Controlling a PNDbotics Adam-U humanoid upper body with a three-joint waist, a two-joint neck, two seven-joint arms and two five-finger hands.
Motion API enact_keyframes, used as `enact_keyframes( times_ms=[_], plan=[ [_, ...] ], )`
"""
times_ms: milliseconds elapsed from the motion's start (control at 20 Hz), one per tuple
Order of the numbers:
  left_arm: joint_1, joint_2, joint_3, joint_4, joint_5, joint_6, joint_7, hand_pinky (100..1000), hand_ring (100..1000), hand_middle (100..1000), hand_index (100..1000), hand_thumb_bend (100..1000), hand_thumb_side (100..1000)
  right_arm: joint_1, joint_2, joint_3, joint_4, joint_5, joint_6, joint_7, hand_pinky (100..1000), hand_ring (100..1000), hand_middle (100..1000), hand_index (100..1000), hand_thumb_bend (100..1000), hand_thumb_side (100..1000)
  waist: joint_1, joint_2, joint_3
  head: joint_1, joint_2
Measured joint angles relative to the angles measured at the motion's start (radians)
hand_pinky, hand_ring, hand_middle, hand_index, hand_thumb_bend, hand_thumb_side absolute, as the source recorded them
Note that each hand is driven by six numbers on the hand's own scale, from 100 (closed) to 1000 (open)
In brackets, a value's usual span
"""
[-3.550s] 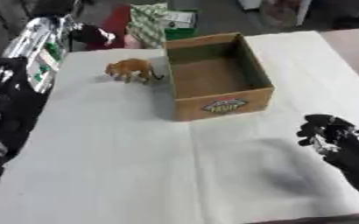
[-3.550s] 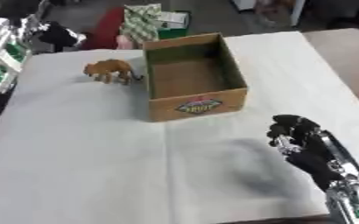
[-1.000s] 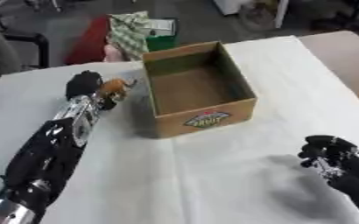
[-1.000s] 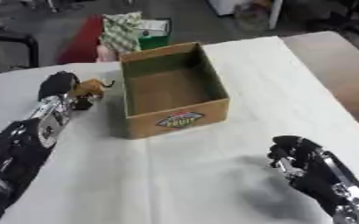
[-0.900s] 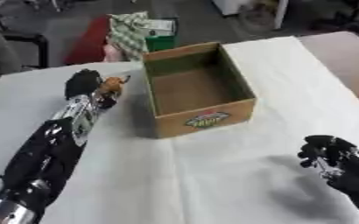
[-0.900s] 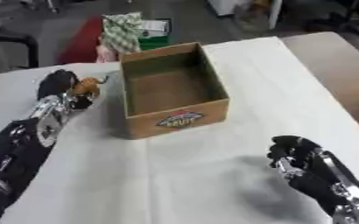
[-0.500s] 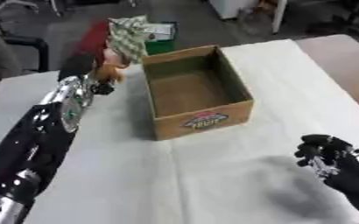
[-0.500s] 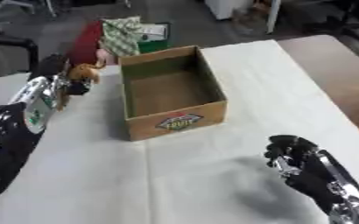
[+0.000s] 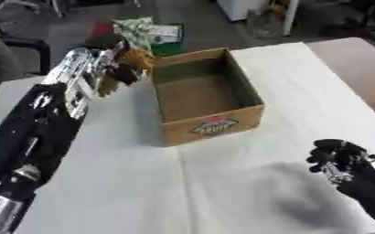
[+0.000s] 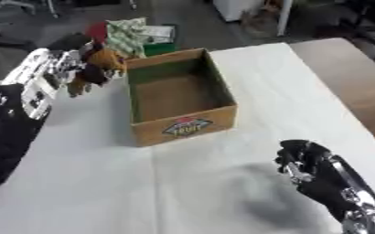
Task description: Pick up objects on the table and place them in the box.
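Right eye view, left hand [image 10: 85, 68] gripping toy [image 10: 103, 58]

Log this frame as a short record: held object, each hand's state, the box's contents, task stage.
held object: small brown toy animal, lifted off the white-covered table
left hand: curled round the toy, beside the box's far-left corner
right hand: fingers curled, empty, lower right
open brown cardboard box: nothing visible inside
stage: toy not yet in box

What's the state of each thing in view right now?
Brown toy animal: lifted off the table, held beside the box's left wall.
Left hand: shut on the toy.
Cardboard box: open, upright, nothing inside.
Right hand: fingers curled, holding nothing, lower right.
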Motion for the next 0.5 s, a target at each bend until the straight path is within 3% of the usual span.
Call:
enact_keyframes(
  times_ms=[500],
  plan=[
    [-0.023,-0.098,-0.053,-0.041,-0.088,-0.046,-0.040,595,440,327,434,100,215,-0.002,0.000,0.008,0.000,-0.006,0.003,0.010,627,676,606,738,100,200,0.000,-0.003,-0.017,0.002,0.000]
  ],
)
